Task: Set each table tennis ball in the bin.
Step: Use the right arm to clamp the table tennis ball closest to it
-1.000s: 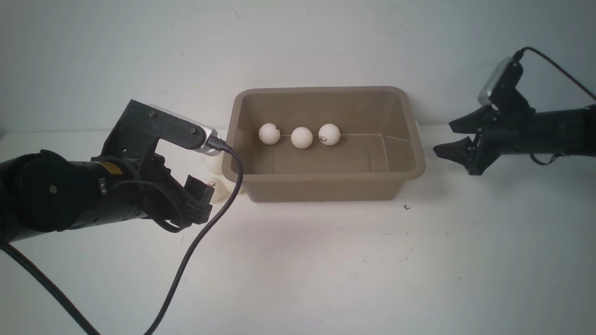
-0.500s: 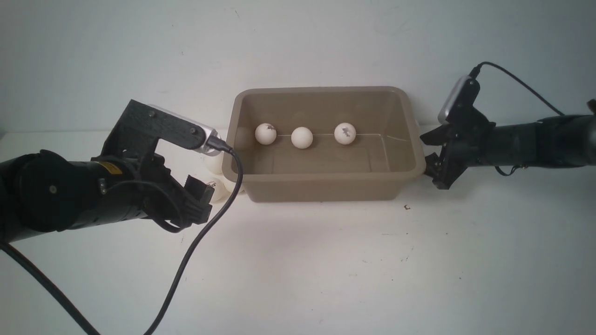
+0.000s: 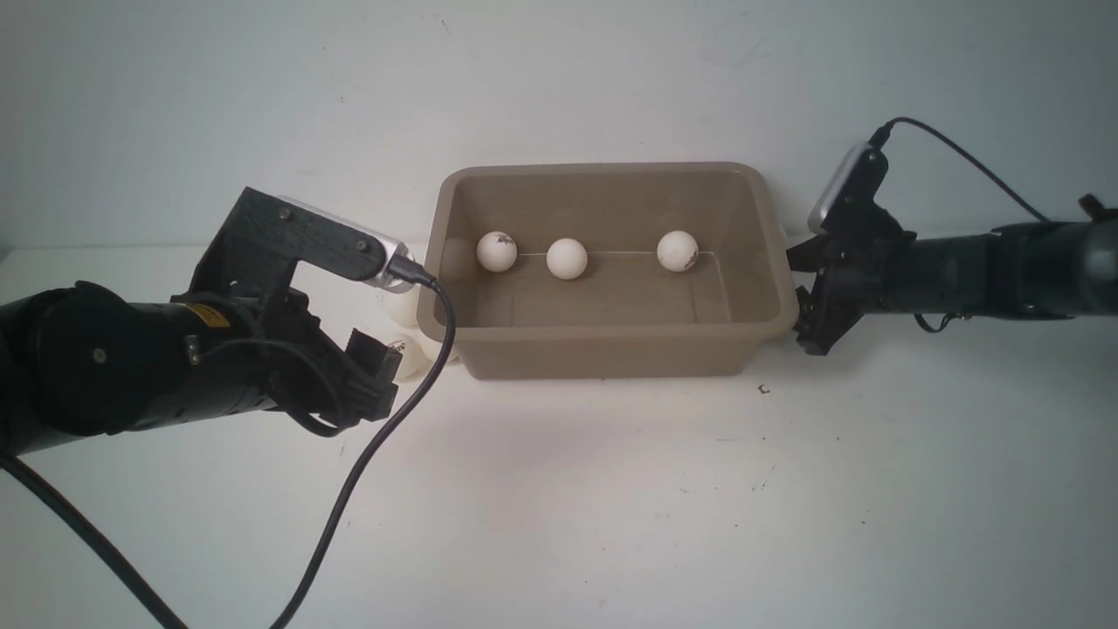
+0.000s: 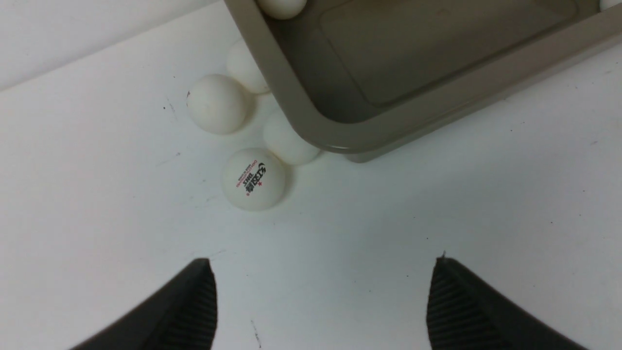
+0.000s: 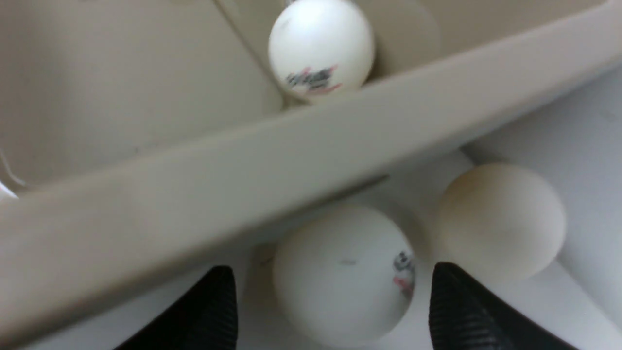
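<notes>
The taupe bin point(image 3: 611, 349) stands at the table's back middle with three white balls inside: one point(image 3: 497, 252), one point(image 3: 567, 259) and one point(image 3: 677, 251). Several balls lie on the table by its left end, among them a logo ball point(image 4: 253, 179) and a plain one point(image 4: 216, 103). My left gripper point(image 4: 320, 301) is open and empty, short of them. My right gripper point(image 5: 333, 311) is open at the bin's right end, its jaws on either side of a ball point(image 5: 342, 274) under the rim point(image 5: 291, 160). A second ball point(image 5: 500, 221) lies beside it.
A white wall rises close behind the bin. My left wrist's black cable point(image 3: 349, 489) trails down across the table in front of the bin's left corner. A small dark speck point(image 3: 763, 389) lies before the bin's right corner.
My right arm has dropped and moved left to the bin's right end. The rightmost ball inside the bin has rolled right. My left arm has not moved.
</notes>
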{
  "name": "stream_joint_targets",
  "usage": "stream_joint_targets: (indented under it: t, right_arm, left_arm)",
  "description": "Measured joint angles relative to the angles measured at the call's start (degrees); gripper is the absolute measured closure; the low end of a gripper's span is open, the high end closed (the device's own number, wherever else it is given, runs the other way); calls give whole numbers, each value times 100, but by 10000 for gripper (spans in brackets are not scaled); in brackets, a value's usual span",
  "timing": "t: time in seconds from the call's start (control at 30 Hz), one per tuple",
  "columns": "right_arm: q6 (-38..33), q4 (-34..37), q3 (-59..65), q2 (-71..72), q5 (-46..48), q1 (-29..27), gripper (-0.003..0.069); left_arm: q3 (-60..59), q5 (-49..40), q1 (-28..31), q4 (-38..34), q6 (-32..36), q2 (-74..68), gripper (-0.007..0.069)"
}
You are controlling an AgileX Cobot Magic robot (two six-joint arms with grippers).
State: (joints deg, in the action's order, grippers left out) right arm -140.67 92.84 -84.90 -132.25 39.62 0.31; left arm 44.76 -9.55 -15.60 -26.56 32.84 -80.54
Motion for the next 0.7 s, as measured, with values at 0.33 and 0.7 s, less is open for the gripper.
stream_joint_targets:
  t: [0.33, 0.7]
  right_arm:
    - [-113, 413, -32, -130, 64, 0, 281]
    - [-78, 329, -27, -13, 287, -306, 317]
  left_arm:
    - [0, -5, 0, 0, 0, 0, 104]
    - [0, 0, 0, 0, 0, 0, 104]
